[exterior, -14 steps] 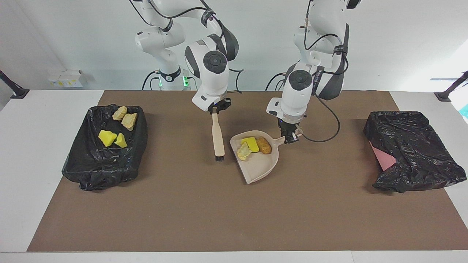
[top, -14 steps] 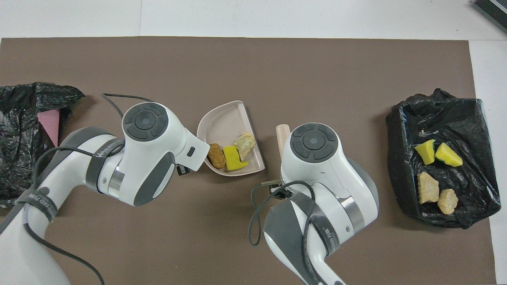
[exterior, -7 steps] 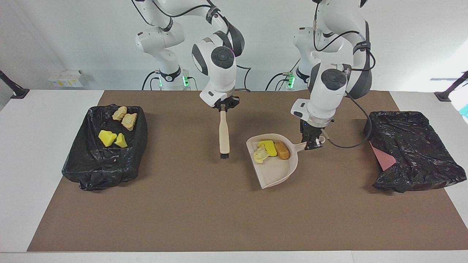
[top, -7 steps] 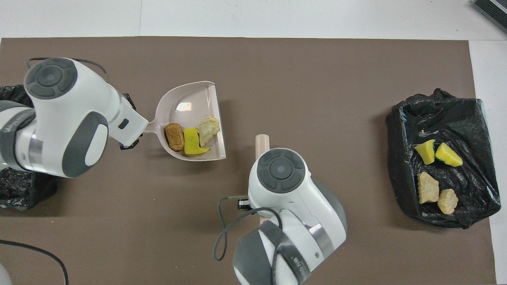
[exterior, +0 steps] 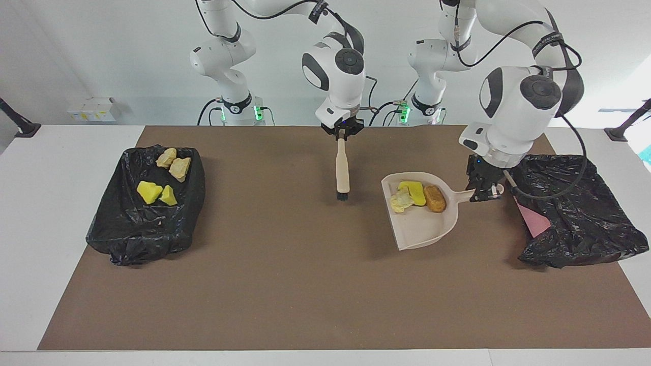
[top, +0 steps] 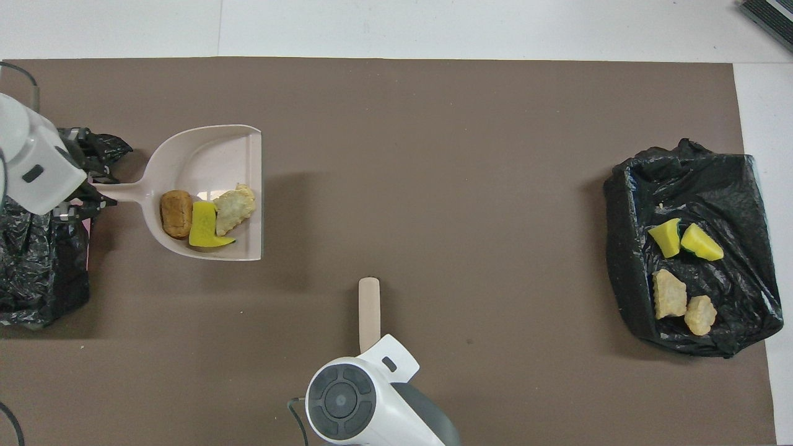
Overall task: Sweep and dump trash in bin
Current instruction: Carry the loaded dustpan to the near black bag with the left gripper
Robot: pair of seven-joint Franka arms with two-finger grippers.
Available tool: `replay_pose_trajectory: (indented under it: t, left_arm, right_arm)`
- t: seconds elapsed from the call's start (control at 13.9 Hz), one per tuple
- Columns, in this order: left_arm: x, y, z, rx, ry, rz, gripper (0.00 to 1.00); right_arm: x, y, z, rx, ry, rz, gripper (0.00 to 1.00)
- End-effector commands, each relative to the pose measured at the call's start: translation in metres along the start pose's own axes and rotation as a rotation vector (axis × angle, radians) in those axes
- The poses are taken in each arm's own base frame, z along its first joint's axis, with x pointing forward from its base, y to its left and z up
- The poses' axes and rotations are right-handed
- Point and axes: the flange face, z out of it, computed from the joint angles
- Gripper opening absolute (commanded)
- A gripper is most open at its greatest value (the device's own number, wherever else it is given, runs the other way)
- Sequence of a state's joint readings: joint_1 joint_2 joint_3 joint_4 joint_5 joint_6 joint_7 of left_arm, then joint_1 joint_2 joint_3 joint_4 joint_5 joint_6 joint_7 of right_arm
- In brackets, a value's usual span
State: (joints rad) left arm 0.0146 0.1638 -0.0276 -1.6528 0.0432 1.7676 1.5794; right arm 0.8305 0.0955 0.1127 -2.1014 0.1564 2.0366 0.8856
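Observation:
My left gripper (exterior: 483,192) is shut on the handle of the beige dustpan (exterior: 424,223), held up over the mat beside the black-bagged bin (exterior: 574,208) at the left arm's end. In the pan lie three pieces of trash: a yellow sponge chunk (exterior: 413,192), a brown lump (exterior: 435,198) and a pale lump (exterior: 401,201). Overhead, the dustpan (top: 210,155) and left gripper (top: 83,189) show beside that bin (top: 31,272). My right gripper (exterior: 342,133) is shut on the beige hand brush (exterior: 342,168), which hangs bristles down over the mat's middle. The brush handle (top: 368,306) pokes out past the right wrist.
A second black-bagged bin (exterior: 147,218) stands at the right arm's end of the table. It holds several scraps of trash, yellow chunks (top: 681,240) and tan lumps (top: 669,294). A pink patch (exterior: 531,218) shows under the bag of the bin by the left gripper.
The left arm has carried the dustpan with its three scraps toward the left arm's end, close to that bin. The right arm has drawn the brush back toward the robots.

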Motion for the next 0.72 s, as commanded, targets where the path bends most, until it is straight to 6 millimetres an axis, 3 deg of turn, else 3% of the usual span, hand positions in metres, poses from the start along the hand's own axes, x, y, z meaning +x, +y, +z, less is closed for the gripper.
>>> replay_pose_trajectory:
  t: [0.0, 0.14, 0.51, 0.65]
  left_arm:
    - [-0.059, 0.009, -0.011, -0.028, 0.032, 0.038, 0.00]
    - [-0.110, 0.018, -0.008, -0.037, 0.039, 0.042, 0.00]
    - [-0.226, 0.054, -0.014, -0.016, 0.025, -0.024, 0.00]
    - [-0.251, 0.056, -0.023, -0.011, -0.053, -0.009, 0.00]
  right_arm:
    - [-0.027, 0.020, 0.002, 0.020, 0.005, 0.004, 0.00]
    - [-0.039, 0.022, 0.010, 0.046, -0.011, 0.009, 0.00]
    - [-0.039, 0.029, 0.023, 0.098, -0.005, 0.007, 0.00]
    - [-0.037, 0.029, 0.026, 0.107, 0.004, 0.004, 0.00]
